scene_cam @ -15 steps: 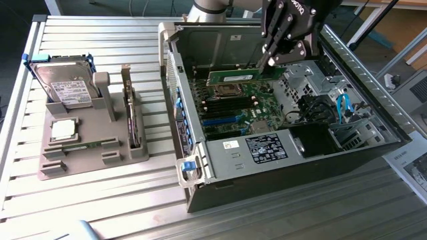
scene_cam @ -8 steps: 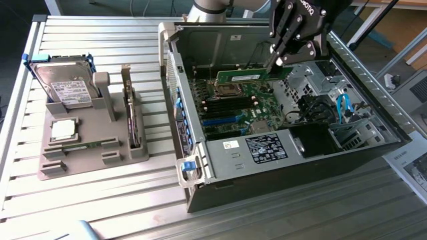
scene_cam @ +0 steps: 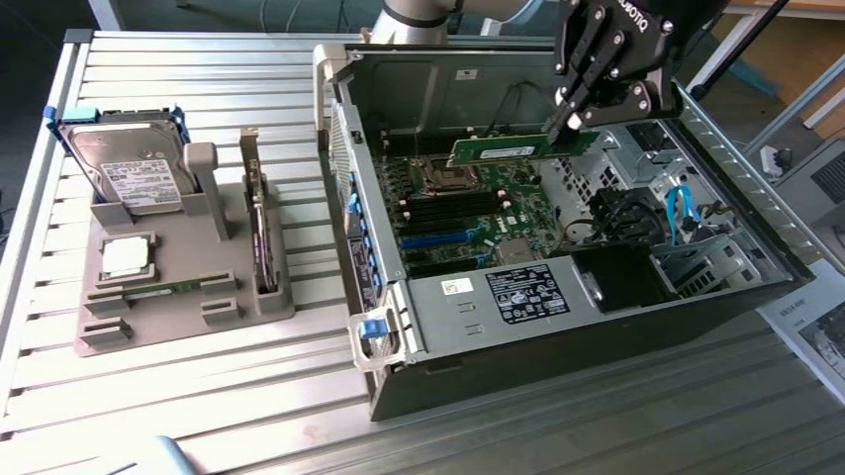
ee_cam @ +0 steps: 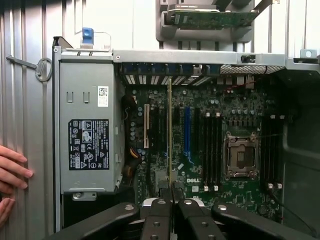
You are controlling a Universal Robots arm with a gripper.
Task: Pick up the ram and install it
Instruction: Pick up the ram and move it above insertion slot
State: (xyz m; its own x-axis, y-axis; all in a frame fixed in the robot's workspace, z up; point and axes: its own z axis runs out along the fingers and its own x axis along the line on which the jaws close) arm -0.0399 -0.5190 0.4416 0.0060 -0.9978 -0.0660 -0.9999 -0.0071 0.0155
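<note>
My gripper (scene_cam: pixel 572 132) hangs over the open computer case (scene_cam: pixel 346 148), shut on the ram (scene_cam: pixel 500 150), a long thin green stick held level by its end at the exterior view's right. In the wrist view the ram (ee_cam: pixel 170 130) appears edge-on as a thin line running away from the gripper (ee_cam: pixel 172 194), above the motherboard (ee_cam: pixel 225 107). The black memory slots (ee_cam: pixel 212 150) lie beside the silver processor socket (ee_cam: pixel 241 155), off to one side of the ram's line. In the exterior view the stick hovers above the socket (scene_cam: pixel 444 178) and the slots (scene_cam: pixel 442 208), touching nothing.
A grey parts holder (scene_cam: pixel 158 327) at the exterior view's left carries a hard drive (scene_cam: pixel 126 173), a square processor chip (scene_cam: pixel 126 255) and an upright expansion card (scene_cam: pixel 265 237). The power supply (ee_cam: pixel 87 142) fills one end of the case. A person's hand (ee_cam: pixel 12 170) rests beside the case.
</note>
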